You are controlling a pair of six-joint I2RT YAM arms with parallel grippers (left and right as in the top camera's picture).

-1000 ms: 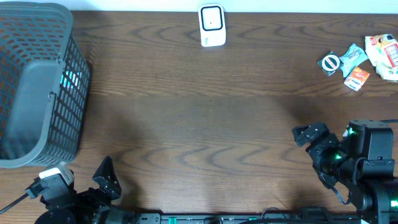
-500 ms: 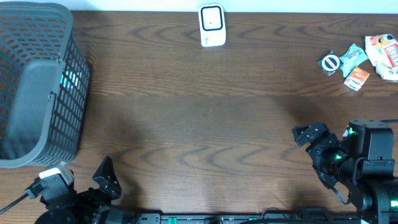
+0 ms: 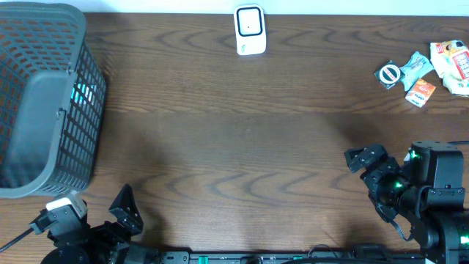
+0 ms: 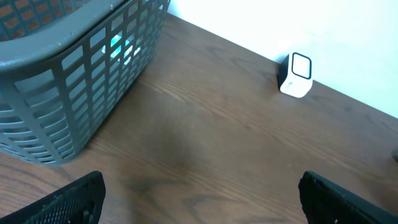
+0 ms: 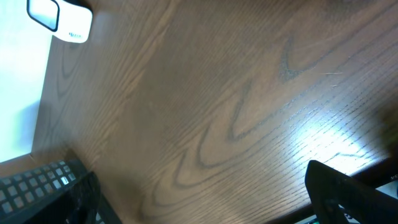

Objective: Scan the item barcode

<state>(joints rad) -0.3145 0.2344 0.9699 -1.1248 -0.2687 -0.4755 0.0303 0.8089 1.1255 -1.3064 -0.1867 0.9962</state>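
- Now, your left tool [image 4: 202, 196] stands released at the near-left edge of the bench [image 3: 234, 132], grasping nothing, close to the basket [image 3: 84, 117].
- Your right tool [image 5: 205, 199] is released as well, empty, at the near-right edge.
- The packets [image 3: 421, 89] lie in the far-right corner, well apart from both tools.
- The scanner [image 3: 249, 31] stands at the far edge, mid-bench.

A dark brown wooden table [image 3: 242, 147] with wavy grain fills the view; a plain white wall [image 4: 249, 18] stands behind its far edge.
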